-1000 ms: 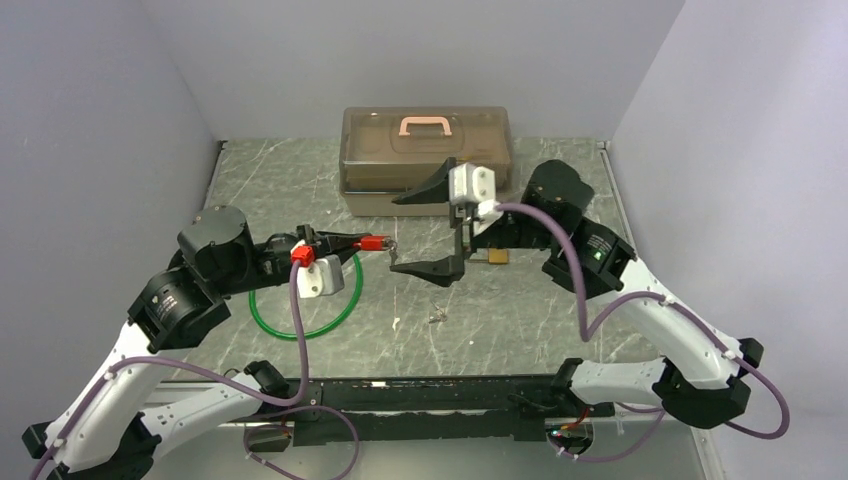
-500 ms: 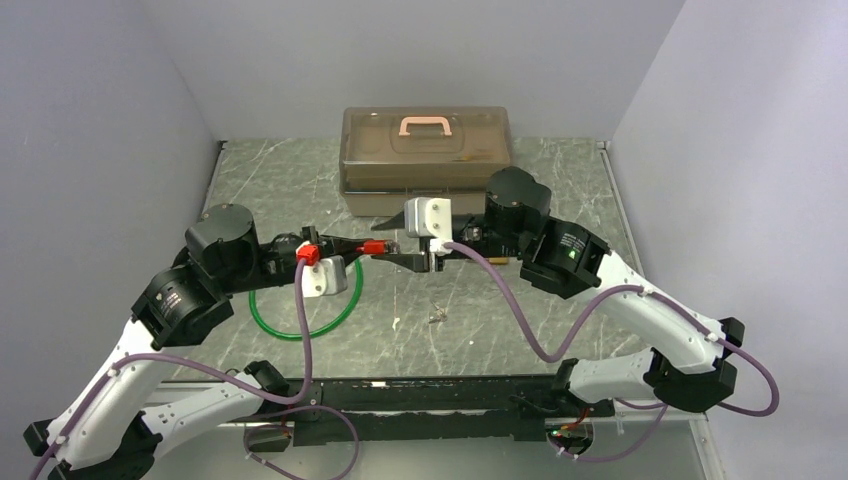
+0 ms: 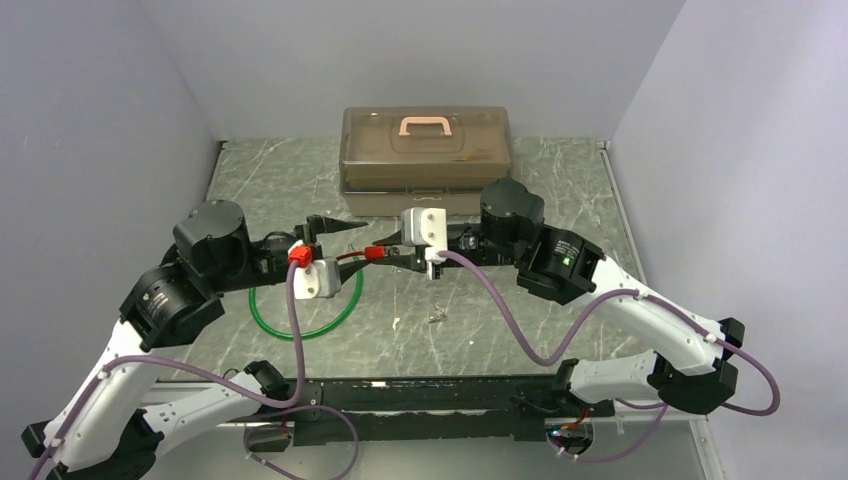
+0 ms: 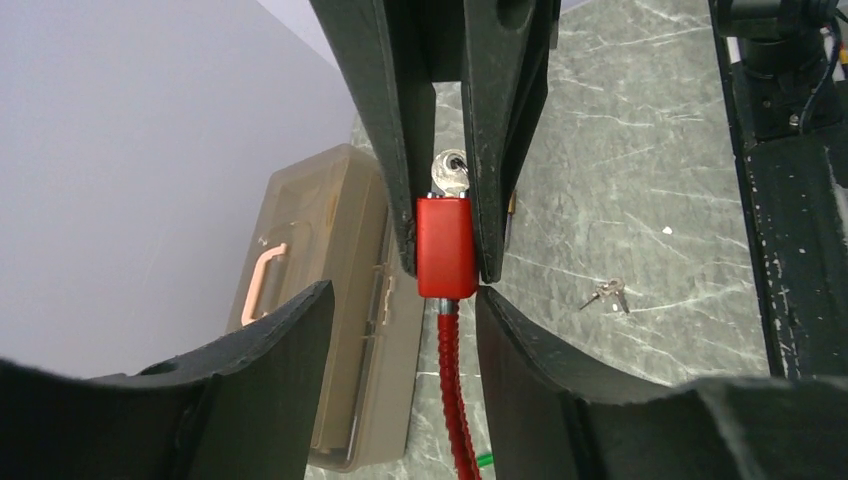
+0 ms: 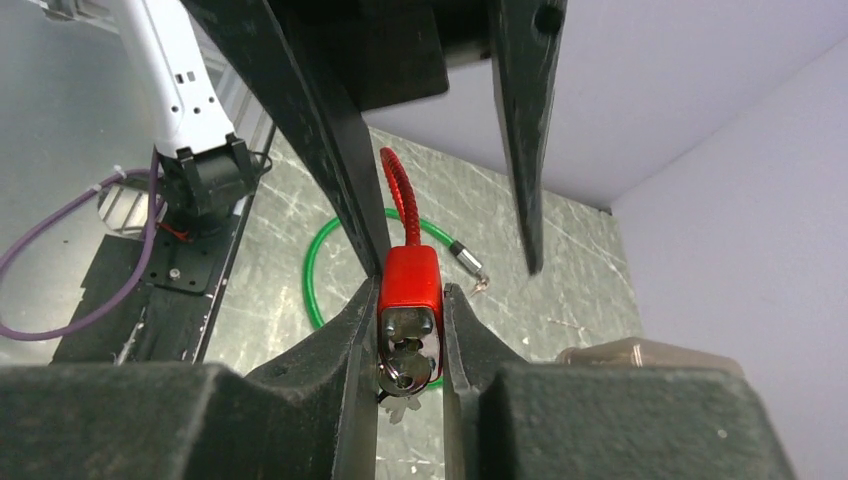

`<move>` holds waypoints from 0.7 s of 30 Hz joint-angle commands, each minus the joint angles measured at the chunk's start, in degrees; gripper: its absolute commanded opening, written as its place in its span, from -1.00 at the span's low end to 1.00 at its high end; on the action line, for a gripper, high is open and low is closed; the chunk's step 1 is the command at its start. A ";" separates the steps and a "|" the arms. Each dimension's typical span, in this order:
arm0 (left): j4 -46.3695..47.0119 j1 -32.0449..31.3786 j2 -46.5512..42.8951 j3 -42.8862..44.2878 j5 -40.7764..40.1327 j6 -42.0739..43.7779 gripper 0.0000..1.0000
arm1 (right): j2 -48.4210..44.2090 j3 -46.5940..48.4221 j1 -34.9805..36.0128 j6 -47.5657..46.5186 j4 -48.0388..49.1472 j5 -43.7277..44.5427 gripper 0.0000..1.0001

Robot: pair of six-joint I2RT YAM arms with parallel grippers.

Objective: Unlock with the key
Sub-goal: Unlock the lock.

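Key (image 4: 450, 172): small, silver-grey, seated in one end of the red lock block (image 4: 445, 245) (red cable (image 4: 452, 400) leaves the other end), held above the table (image 4: 650, 150).
Right gripper (image 5: 412, 292): clamped on the block's sides.
Left gripper (image 4: 402, 305): spread wide, flanking the cable, gripping nothing.
Loose keys (image 4: 606, 293): lying on the table.

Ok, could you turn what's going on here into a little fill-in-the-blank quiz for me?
1. The right gripper is shut on a block coloured ___.
2. The left gripper has its jaws ___ around the block's cable.
3. The looped cable lying on the table is coloured ___.

Missing words: red; open; green.
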 commanded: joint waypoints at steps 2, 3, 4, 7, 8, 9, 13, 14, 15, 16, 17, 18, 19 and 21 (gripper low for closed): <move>-4.53 0.48 -0.66 5.76 2.70 4.91 0.16 | -4.31 -3.74 0.17 4.03 7.73 2.50 -1.00; -4.97 0.55 -0.81 5.88 3.07 5.06 0.12 | -4.34 -3.73 0.22 4.38 8.06 2.60 -1.00; -5.11 0.70 -0.98 5.80 3.47 5.15 0.05 | -4.28 -3.54 0.19 4.65 8.29 2.72 -1.00; -5.04 1.20 -1.45 4.87 4.15 5.20 -0.10 | -3.61 -2.32 0.18 5.71 8.16 2.36 -1.00; -5.03 1.27 -1.63 4.58 4.38 5.08 -0.14 | -3.41 -1.95 0.13 6.01 8.21 2.04 -1.00; -5.08 1.33 -1.75 4.35 4.72 4.99 -0.16 | -3.13 -1.76 0.17 6.44 8.31 1.98 -1.00; -4.81 1.50 -2.17 3.66 5.04 4.68 -0.19 | -2.99 -1.83 0.18 7.69 9.82 1.66 -1.00; -4.63 1.58 -2.26 3.52 4.98 4.50 -0.19 | -2.92 -1.79 0.18 7.87 10.13 1.50 -1.00; -4.54 1.60 -2.32 3.42 5.10 4.37 -0.20 | -2.72 -1.62 0.18 7.99 10.28 1.38 -1.00; -4.46 1.69 -2.43 3.29 5.25 4.25 -0.20 | -2.49 -1.40 0.18 8.05 10.30 1.20 -1.00; -4.43 1.71 -2.53 3.08 5.35 4.03 -0.20 | -2.31 -1.21 0.23 8.14 10.39 1.09 -1.00; -4.51 1.73 -2.64 2.82 5.33 4.06 -0.20 | -2.12 -1.08 0.22 8.32 10.44 0.80 -1.00; -4.38 1.77 -2.78 2.52 5.05 4.27 -0.22 | -1.99 -0.98 0.26 8.39 10.59 0.70 -1.00; -3.99 1.75 -3.03 1.78 4.34 4.35 -0.40 | -1.73 -1.05 0.26 8.60 11.00 0.39 -1.00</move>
